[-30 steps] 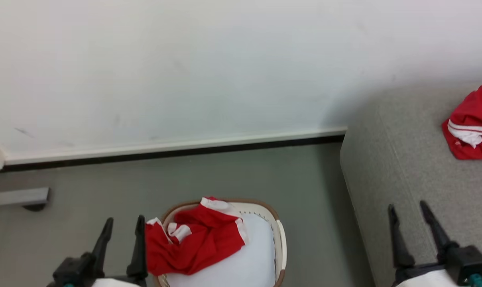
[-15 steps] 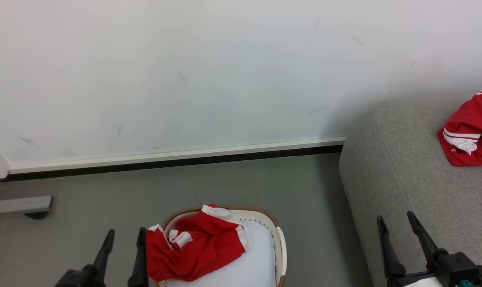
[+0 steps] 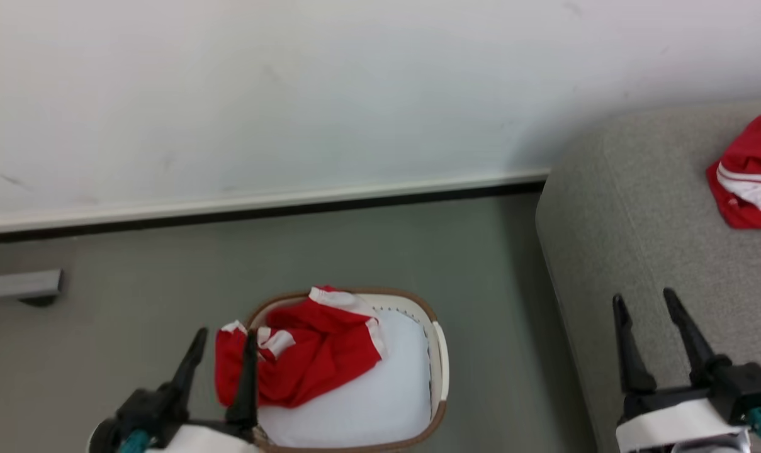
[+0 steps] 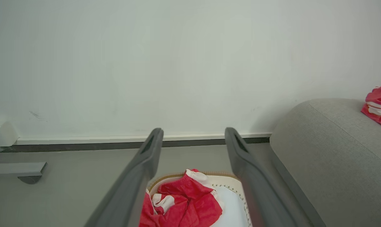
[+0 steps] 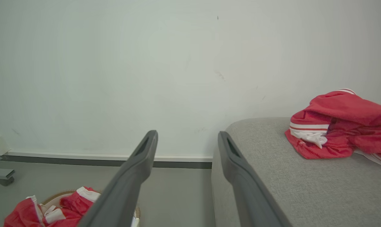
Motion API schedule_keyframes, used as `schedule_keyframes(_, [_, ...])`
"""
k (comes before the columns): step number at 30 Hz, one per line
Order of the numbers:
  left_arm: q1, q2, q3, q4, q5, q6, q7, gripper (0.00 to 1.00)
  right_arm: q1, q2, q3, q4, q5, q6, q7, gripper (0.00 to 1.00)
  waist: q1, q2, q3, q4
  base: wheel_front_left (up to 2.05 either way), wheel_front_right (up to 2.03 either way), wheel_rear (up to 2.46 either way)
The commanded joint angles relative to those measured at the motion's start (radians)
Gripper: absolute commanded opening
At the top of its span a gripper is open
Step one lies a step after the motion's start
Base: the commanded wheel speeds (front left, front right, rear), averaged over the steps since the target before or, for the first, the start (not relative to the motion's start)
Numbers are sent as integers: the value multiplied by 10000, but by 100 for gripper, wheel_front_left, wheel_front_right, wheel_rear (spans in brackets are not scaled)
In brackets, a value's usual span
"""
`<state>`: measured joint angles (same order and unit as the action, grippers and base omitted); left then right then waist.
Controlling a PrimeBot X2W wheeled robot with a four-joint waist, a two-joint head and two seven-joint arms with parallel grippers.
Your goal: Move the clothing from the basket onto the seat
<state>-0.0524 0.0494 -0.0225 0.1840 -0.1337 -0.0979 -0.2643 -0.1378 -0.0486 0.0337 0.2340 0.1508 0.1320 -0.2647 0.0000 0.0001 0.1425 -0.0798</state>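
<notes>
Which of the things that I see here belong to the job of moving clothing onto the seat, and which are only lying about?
Belong to the job:
- basket
- red garment inside it
- grey sofa
- second red garment, on the sofa

Only lying about:
- grey bar low at the left
- white box by the wall
- skirting board

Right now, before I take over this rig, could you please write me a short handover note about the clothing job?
Left gripper: jaws open, empty, by the left rim of the basket.
Right gripper: jaws open, empty, by the seat.
Done: one red garment lies on the seat.
Left to do: the other red garment is in the basket, draped over its left rim; grasp it and carry it to the seat.
</notes>
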Motion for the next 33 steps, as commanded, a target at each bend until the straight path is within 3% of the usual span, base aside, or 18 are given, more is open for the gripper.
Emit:
schedule_keyframes(1, [-362, 29, -161, 157, 191, -63, -2, 100, -264, -33, -93, -132, -78, -25, 5, 100, 0, -1, 700, -136, 0, 0, 0])
schedule_keyframes(10, [-3418, 290, -1512, 2605, 1120, -233, 186, 100, -1534, -29, -748, -1129, -57, -25, 5, 100, 0, -1, 3661, -380, 0, 0, 0])
schedule_keyframes(17, [-5864, 441, -2263, 4830, 1583, -300, 1266, 100, -2426, -22, -858, -1960, 146, -25, 5, 100, 0, -1, 5614, -697, 0, 0, 0])
schedule_keyframes(25, [-7715, 593, -2252, 6776, 1694, 2, 1940, 100, -2915, -25, -709, -2734, 397, -25, 5, 100, 0, -1, 6964, -1028, 0, 0, 0])
schedule_keyframes(33, [-8902, 848, -2177, 8005, 1604, 359, 1840, 100, -3055, -21, -632, -3295, 556, -25, 5, 100, 0, -1, 7801, -1205, 0, 0, 0])
